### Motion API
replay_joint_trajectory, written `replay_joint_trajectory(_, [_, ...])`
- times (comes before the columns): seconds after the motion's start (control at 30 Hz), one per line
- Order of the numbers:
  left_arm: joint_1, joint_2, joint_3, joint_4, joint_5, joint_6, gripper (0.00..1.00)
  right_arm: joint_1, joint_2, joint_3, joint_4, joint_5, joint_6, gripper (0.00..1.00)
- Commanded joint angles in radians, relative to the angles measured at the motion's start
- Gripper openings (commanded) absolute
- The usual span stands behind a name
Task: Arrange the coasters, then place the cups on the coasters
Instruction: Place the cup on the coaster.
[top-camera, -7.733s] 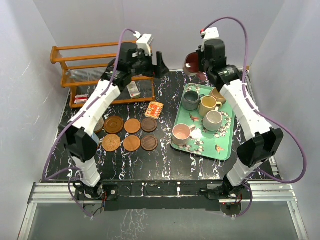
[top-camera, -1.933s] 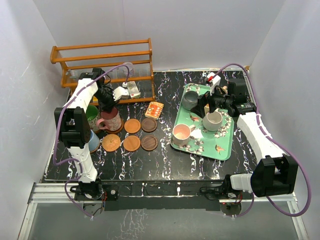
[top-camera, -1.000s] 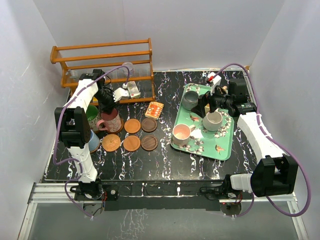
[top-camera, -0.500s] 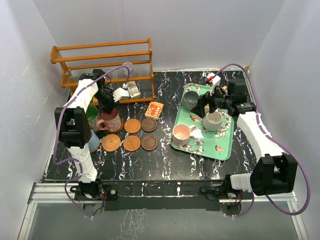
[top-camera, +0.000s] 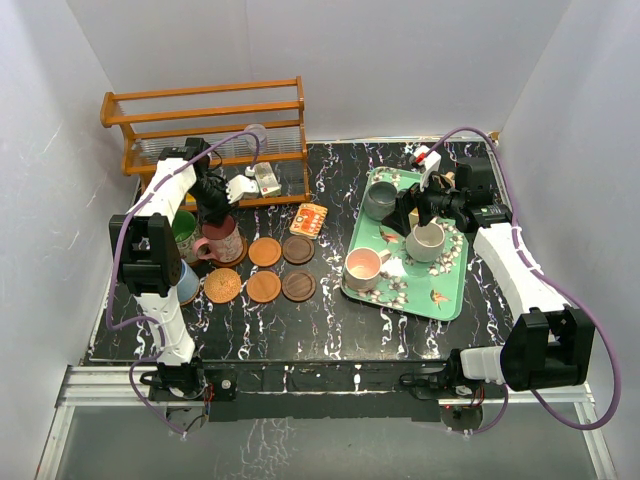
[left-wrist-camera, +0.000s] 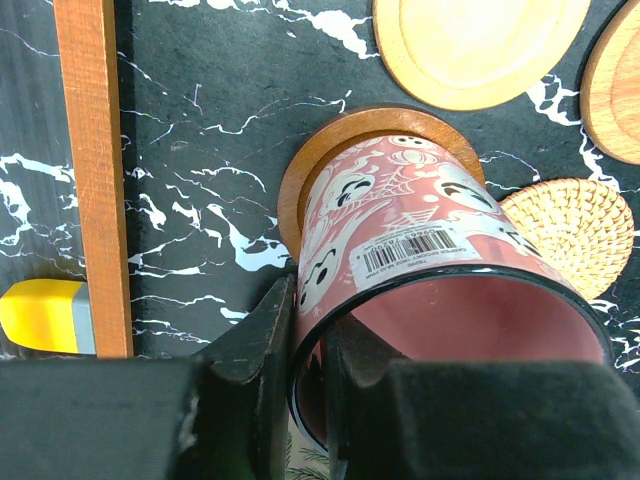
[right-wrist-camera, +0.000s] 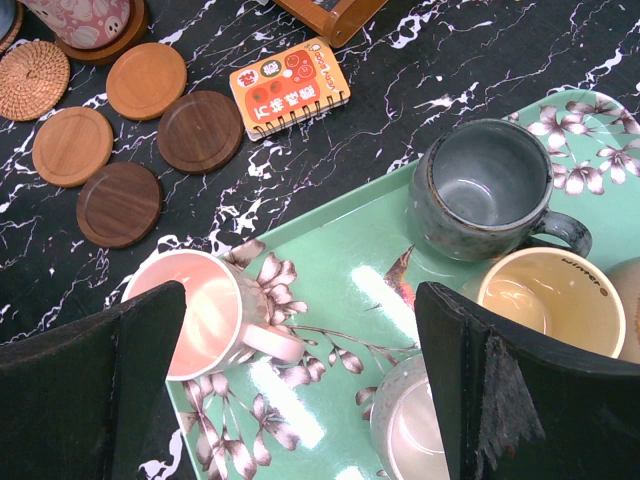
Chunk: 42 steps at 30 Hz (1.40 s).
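Looking down from the top cam: left fingers (top-camera: 214, 208) are clamped on the rim of the maroon mug (top-camera: 224, 242), and that mug sits on a mid-brown coaster (top-camera: 238, 257) at the left end of the back row.
Other coasters: five bare coasters (top-camera: 264, 287) right beside it, two in the back row, three in front.
Left edge: green mug (top-camera: 182, 232) and blue mug (top-camera: 187, 282), just left of the coaster rows.
On the tray (top-camera: 445, 290): grey mug (top-camera: 381, 200), pink mug (top-camera: 362, 266) and off-white mug (top-camera: 427, 240); right fingers (top-camera: 404, 212) hang over it, spread wide, holding nothing.
Left wrist cam: one finger outside the maroon mug's wall, one inside, pinching it tight; mug base on its round coaster, woven coaster (left-wrist-camera: 585, 230) just beside.
Right wrist cam: fingers wide apart, nothing between them; yellow mug (right-wrist-camera: 545, 300) shows next to the grey one on the tray, orange card (right-wrist-camera: 290, 85) lies on the tabletop (right-wrist-camera: 420, 60) off the tray's corner.
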Motion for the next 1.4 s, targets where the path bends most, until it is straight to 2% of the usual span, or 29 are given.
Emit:
replay_joint_trajectory(0.0, [0.005, -0.038, 0.000, -0.038, 0.016, 0.017, 0.11, -0.007, -0.001, -0.002, 0.014, -0.020, -0.015, 0.98])
replay_joint_trajectory(0.13, [0.005, -0.034, -0.001, -0.045, 0.008, 0.017, 0.14, -0.007, 0.000, -0.002, 0.014, -0.018, -0.017, 0.98])
replay_joint_trajectory(0.57, [0.002, -0.050, 0.026, -0.053, 0.028, 0.005, 0.33, -0.007, 0.001, -0.001, 0.012, -0.014, -0.016, 0.98])
replay_joint_trajectory(0.87, [0.002, -0.117, 0.075, -0.059, 0.069, -0.016, 0.53, -0.008, -0.014, 0.005, 0.014, 0.001, -0.009, 0.98])
replay_joint_trajectory(1.03, [0.001, -0.184, 0.088, -0.019, 0.122, -0.081, 0.62, -0.008, -0.022, 0.029, 0.002, 0.075, -0.002, 0.99])
replay_joint_trajectory(1.17, [0.001, -0.242, 0.082, 0.041, 0.164, -0.188, 0.65, -0.007, -0.018, 0.055, -0.036, 0.137, -0.028, 0.98])
replay_joint_trajectory(1.3, [0.002, -0.325, 0.008, 0.156, 0.218, -0.303, 0.70, -0.008, -0.006, 0.081, -0.090, 0.185, -0.088, 0.98])
replay_joint_trajectory(1.37, [0.001, -0.382, -0.048, 0.228, 0.266, -0.367, 0.77, -0.008, 0.001, 0.097, -0.110, 0.238, -0.107, 0.98])
